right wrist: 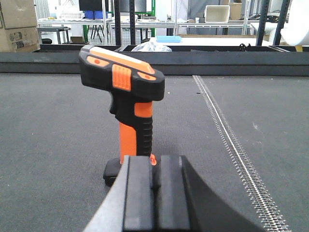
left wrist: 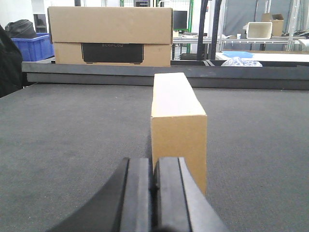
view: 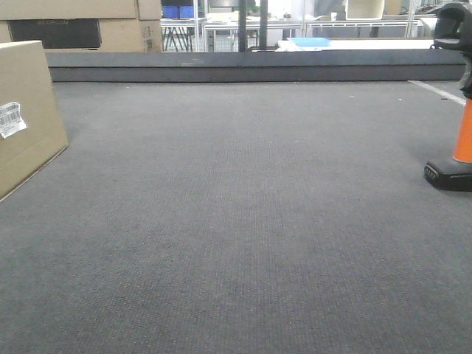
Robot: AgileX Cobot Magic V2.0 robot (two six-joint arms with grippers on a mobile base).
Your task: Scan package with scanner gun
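Pincers: both clenched and empty as I watch from the remote desk; right pincer point(right wrist: 153, 180) points at the scanner gun point(right wrist: 135, 121) close ahead, left pincer point(left wrist: 153, 182) at the package point(left wrist: 178, 128).
Scanner gun: upright on its black foot, far right of the grey mat point(view: 236, 221), untouched.
Handling: I judge it rigid, light and top-heavy, easily toppled; best taken by the orange handle, below the head.
Package: on edge at the mat's left, white label point(view: 10, 119) on the face turned toward centre; likely stiff and light.
Backdrop: bigger cartons point(left wrist: 111, 36) beyond the mat's raised edge.
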